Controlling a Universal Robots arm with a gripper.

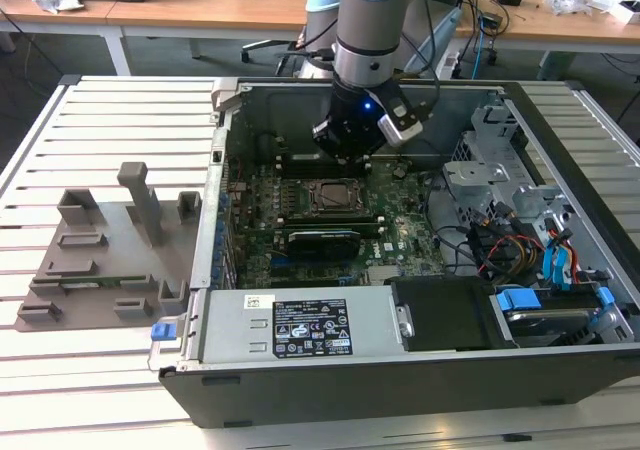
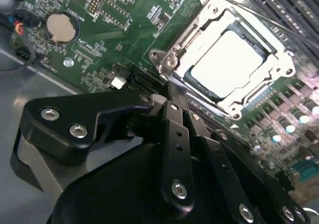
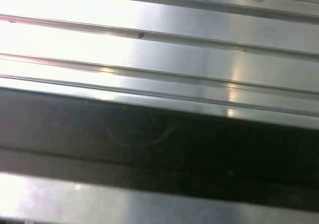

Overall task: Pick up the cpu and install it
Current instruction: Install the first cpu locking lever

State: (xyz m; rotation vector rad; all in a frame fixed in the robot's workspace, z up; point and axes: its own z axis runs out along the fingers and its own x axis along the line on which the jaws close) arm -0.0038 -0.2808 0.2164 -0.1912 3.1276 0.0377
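The gripper (image 2: 172, 92) hangs inside the open computer case (image 1: 560, 370), low over the green motherboard (image 1: 400, 232). In the second wrist view its black fingers (image 2: 174, 134) look pressed close together, with nothing between them. Their tips sit just beside one corner of the metal socket frame (image 2: 174, 50); whether they touch it cannot be told. The cpu (image 2: 227, 62) already lies flat inside that frame, its pale silver top facing up. In the exterior view the cpu (image 1: 335, 196) is near the middle of the motherboard, just in front of the gripper (image 1: 345, 150). A long black card (image 1: 322, 241) stands just beside the socket, on the side nearer the front edge of the case. A round silver battery (image 2: 62, 27) sits on the motherboard, well apart from the socket. The case rests on a worktop of pale metal slats (image 1: 100, 120). A grey holder tray (image 1: 100, 260) lies on the slats at the exterior view's left
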